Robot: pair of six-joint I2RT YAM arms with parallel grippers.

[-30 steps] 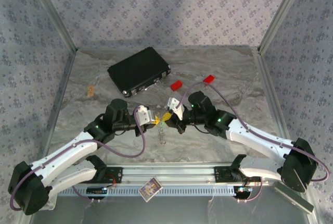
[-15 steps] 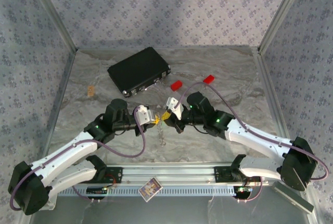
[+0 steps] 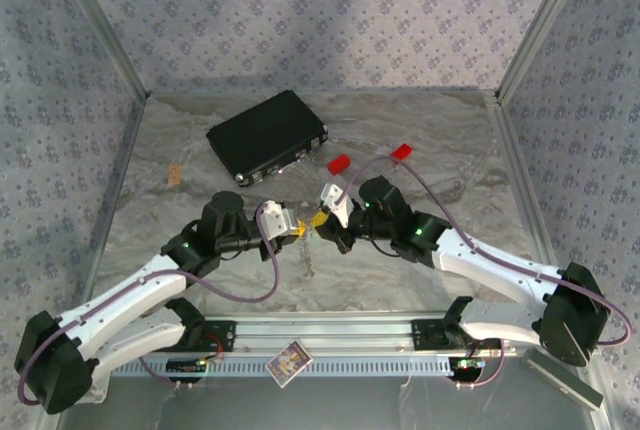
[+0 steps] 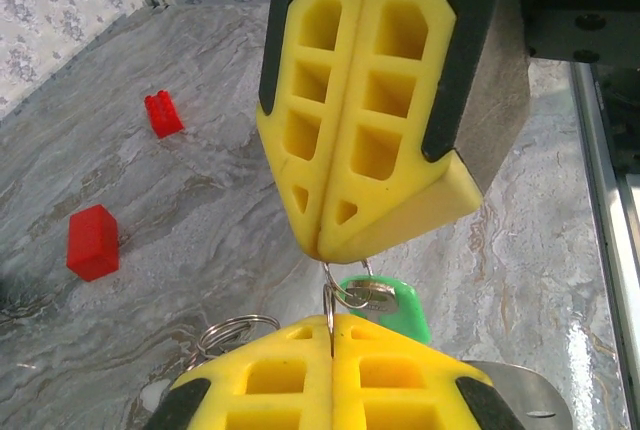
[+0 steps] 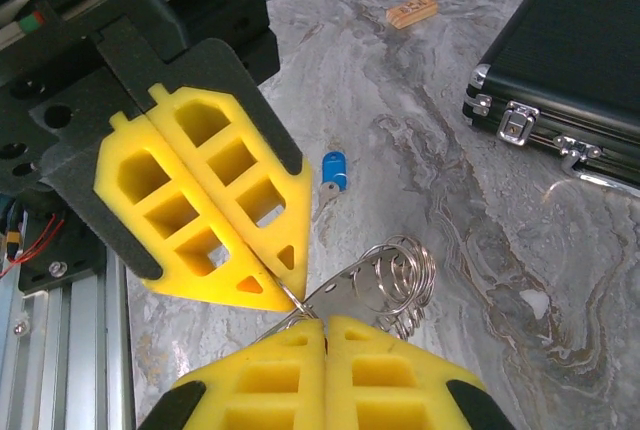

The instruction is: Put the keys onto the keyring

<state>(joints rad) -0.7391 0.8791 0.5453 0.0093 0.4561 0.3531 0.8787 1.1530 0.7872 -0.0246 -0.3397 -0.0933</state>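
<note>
My left gripper [image 3: 300, 231] and right gripper [image 3: 322, 218] meet tip to tip above the table's middle, both shut. In the left wrist view my left gripper [image 4: 332, 325] pinches a thin silvery ring of the keyring [image 4: 226, 334] on edge. Opposite it, the right gripper [image 4: 324, 252] pinches a small ring that runs through the green key [image 4: 398, 302], which hangs between the tips. From the right wrist, the keyring [image 5: 398, 278] is a flat metal tab with several split rings, hanging past my right gripper [image 5: 325, 322]. The blue key [image 5: 333, 170] lies on the table below.
A black case [image 3: 267, 136] lies at the back left. Two red bricks [image 3: 339, 163] [image 3: 402, 151] sit behind the grippers. A small tan piece [image 3: 175, 174] lies at the left. A card [image 3: 290, 362] rests on the front rail.
Both grippers have barely moved, still tip to tip and shut. Nothing was let go.
</note>
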